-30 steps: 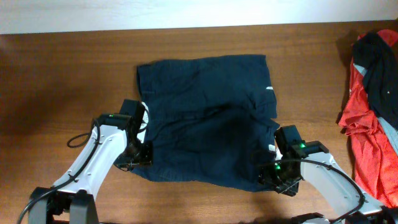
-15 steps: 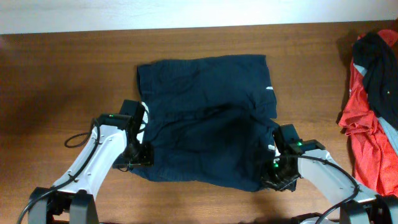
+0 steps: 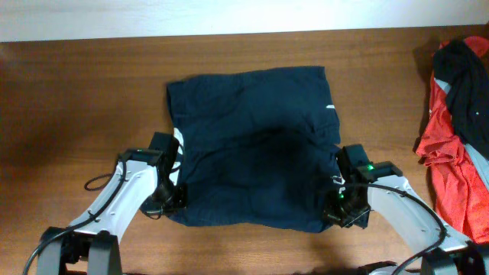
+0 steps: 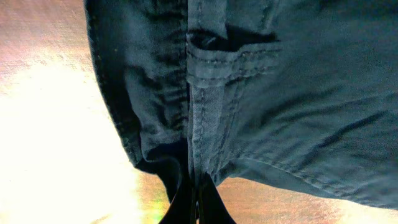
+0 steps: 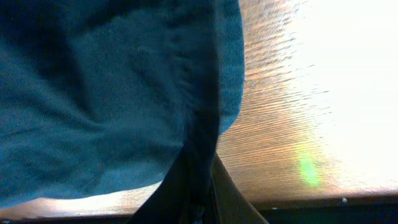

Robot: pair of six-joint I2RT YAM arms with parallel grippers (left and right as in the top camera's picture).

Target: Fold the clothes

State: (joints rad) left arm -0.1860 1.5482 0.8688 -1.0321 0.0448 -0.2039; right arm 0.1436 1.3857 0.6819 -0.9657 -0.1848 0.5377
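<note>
Newly closed, left hand (image 3: 175, 198) and right hand (image 3: 335, 213) pinch near corners of the shorts (image 3: 252, 137), bare table (image 3: 76, 99) beyond.

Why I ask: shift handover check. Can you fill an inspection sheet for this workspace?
Surface: brown wooden table.
Job's things: dark navy blue cloth shorts, spread flat at centre.
Clutter: red, black and grey garment heap at the right edge.
Grippers: left gripper and right gripper each shut on a near corner of the shorts.
Cables: black cable looped at the near left.
Surroundings: white strip beyond the far table edge.
</note>
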